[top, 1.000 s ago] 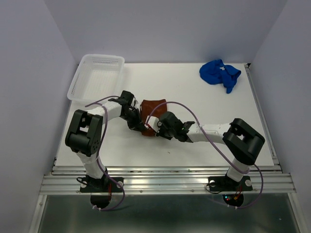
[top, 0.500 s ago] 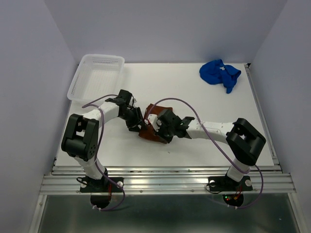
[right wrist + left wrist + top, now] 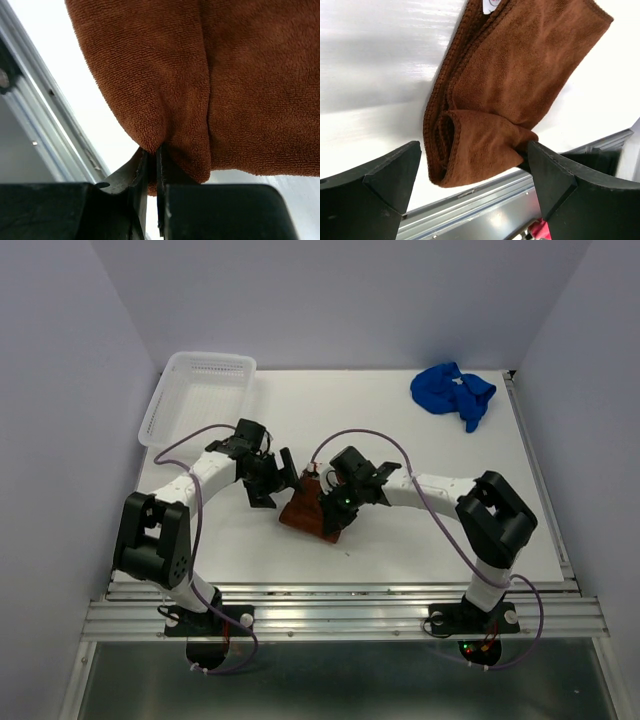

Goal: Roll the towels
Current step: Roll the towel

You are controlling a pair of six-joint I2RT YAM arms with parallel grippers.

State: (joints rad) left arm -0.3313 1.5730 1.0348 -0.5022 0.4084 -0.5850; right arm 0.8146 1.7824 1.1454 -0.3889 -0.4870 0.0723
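The rust-brown towel (image 3: 303, 512) lies crumpled on the white table (image 3: 440, 530), near its front edge and a little left of centre, directly between the two grippers. The right gripper (image 3: 151, 156) is clamped on it: its two fingers are pressed together with a pinched fold of brown cloth caught between them, and the rest of the towel bulges up and over the fingertips in the right wrist view. The left gripper (image 3: 472, 150) sits just to the towel's left with its fingers spread wide. In the left wrist view, a folded-over end of the towel sits in the gap between them. It comes right up to one finger, though actual contact cannot be made out, and it is clear of the other finger.

There are two towels. The second, the royal blue towel (image 3: 452, 392), is bunched in a heap at the far right corner of the table, well apart from both arms. One white mesh basket (image 3: 165, 412) stands at the far left corner, beyond the left arm.

A small white tag (image 3: 492, 4) is sewn at the brown towel's edge. It is cut off by the top of the left wrist view and shows only a trace of reddish print, too little to read.
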